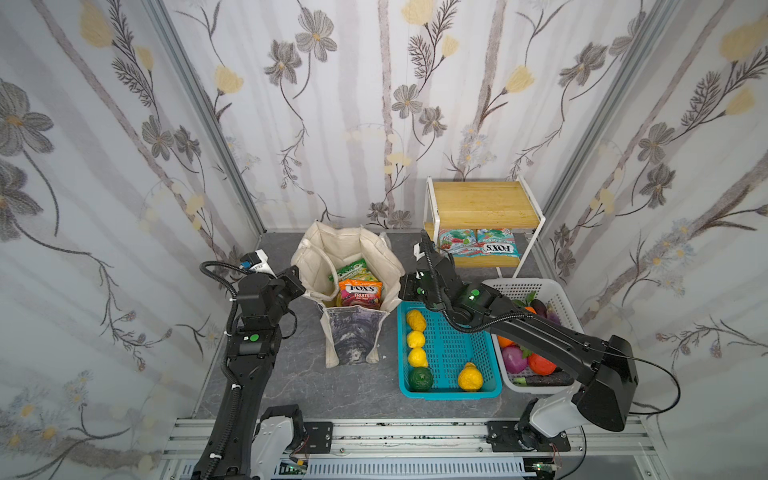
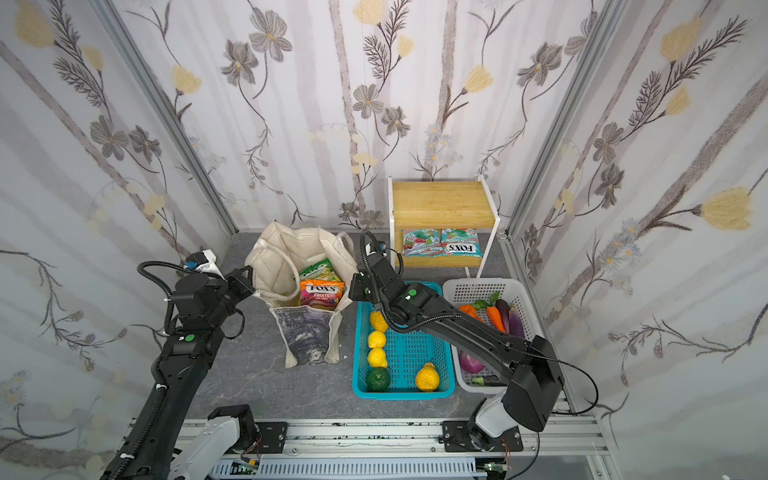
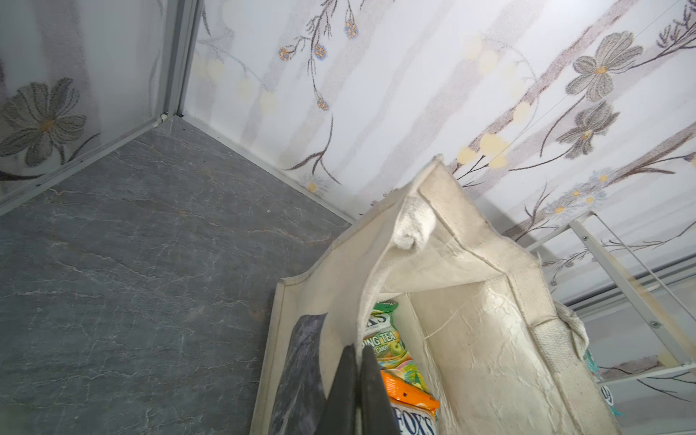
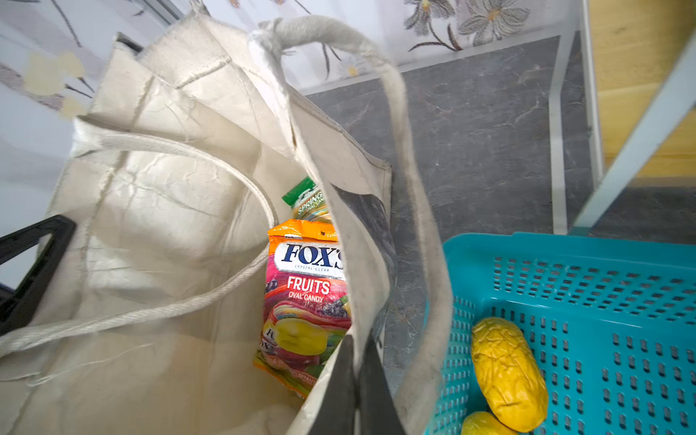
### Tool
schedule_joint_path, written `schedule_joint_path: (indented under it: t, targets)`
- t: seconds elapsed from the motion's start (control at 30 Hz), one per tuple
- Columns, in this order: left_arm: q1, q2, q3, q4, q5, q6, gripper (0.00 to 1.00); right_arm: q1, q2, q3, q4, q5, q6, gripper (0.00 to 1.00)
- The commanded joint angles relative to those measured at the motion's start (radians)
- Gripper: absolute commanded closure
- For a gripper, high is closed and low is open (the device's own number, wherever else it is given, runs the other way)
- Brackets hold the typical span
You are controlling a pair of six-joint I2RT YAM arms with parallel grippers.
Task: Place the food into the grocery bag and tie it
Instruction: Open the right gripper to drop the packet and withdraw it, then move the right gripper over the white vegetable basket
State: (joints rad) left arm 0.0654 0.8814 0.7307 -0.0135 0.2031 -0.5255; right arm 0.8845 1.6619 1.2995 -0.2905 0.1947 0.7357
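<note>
Grocery bag (image 1: pixel 351 340) with FOX'S FRUITS OVAL CANDY packet (image 4: pixel 307 297) inside

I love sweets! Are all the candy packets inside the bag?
No, two packets lie on the shelf, outside the bag.

A teal perforated plastic basket (image 4: pixel 565 271) sits just beside the right jaws, a white perforated plastic basket (image 1: pixel 540 291) alongside, beyond it. A white metal-framed rack with wooden shelves (image 1: pixel 484 203) stands ahead of those jaws on the grey marbled tabletop (image 3: pixel 132 263)
</note>
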Motion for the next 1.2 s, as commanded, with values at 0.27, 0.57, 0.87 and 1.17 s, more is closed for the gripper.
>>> schedule_joint_path:
  t: [0.27, 0.57, 0.87, 1.17]
  targets:
    - [0.006, 0.022, -0.024, 0.043, 0.028, 0.039, 1.0, 0.004, -0.112, -0.037, 0.054, 0.036, -0.013, 0.95]
    - [0.01, 0.014, -0.037, 0.05, 0.047, 0.03, 1.0, 0.004, -0.333, -0.139, -0.022, 0.23, -0.042, 0.07]
    - [0.018, 0.013, -0.047, 0.055, 0.067, 0.017, 1.0, -0.033, -0.618, -0.209, -0.35, 0.611, 0.271, 0.0]
    - [0.023, 0.008, -0.051, 0.058, 0.076, 0.013, 1.0, -0.141, -1.143, -0.634, -0.173, 0.707, 0.33, 0.0]
